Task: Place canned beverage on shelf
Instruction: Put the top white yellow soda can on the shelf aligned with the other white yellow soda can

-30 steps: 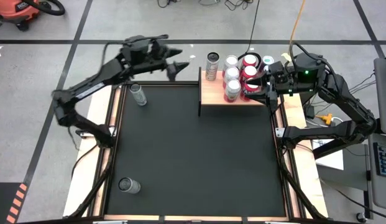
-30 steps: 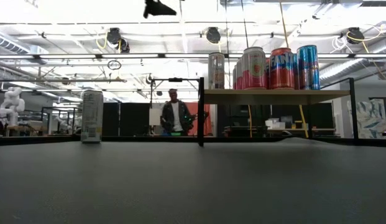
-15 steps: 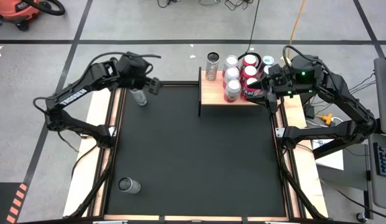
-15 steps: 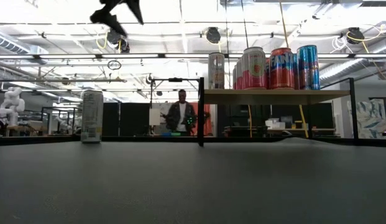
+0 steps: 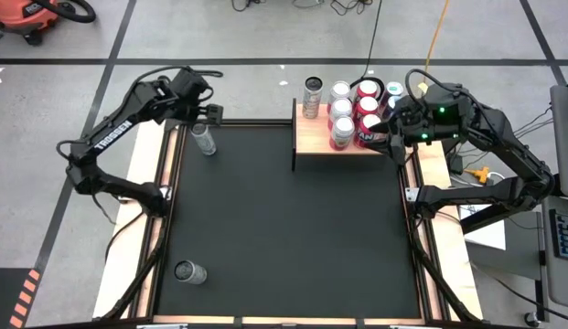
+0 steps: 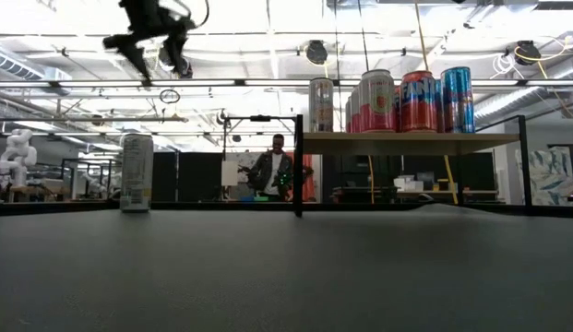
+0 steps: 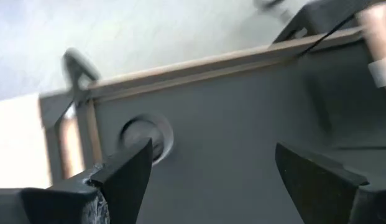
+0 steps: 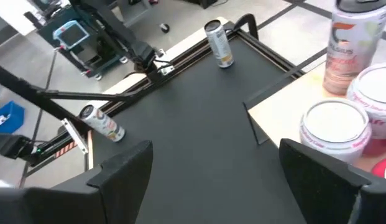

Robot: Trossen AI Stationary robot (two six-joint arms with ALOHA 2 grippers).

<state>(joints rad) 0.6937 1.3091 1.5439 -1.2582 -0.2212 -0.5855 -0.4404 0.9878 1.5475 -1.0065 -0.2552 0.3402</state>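
Observation:
A slim silver can (image 5: 203, 139) stands upright on its base on the black mat at the far left, and also shows in the low view (image 6: 137, 172) and the left wrist view (image 7: 146, 134). My left gripper (image 5: 210, 113) hangs open above it, tipped downward, holding nothing. The shelf (image 5: 311, 139), a light-wood board on a black frame, carries several upright cans (image 5: 341, 114) at the far right. My right gripper (image 5: 382, 132) stands open and without a load, high beside the shelf's right end. Another can (image 5: 189, 271) stands near the mat's near left corner.
Wooden strips (image 5: 165, 192) edge the black mat. The shelf's black frame post (image 6: 298, 166) rises at its left end. The shelf board's left part (image 8: 276, 115) holds a can. A person (image 6: 279, 171) stands in the room beyond the table. The mat's middle (image 5: 284, 228) is bare.
My left gripper has swung from beside the shelf's left end toward the table's left edge, sunk a little and tipped from near level to pointing down over the far-left can. It has stayed open. The person in the background has walked to the right.

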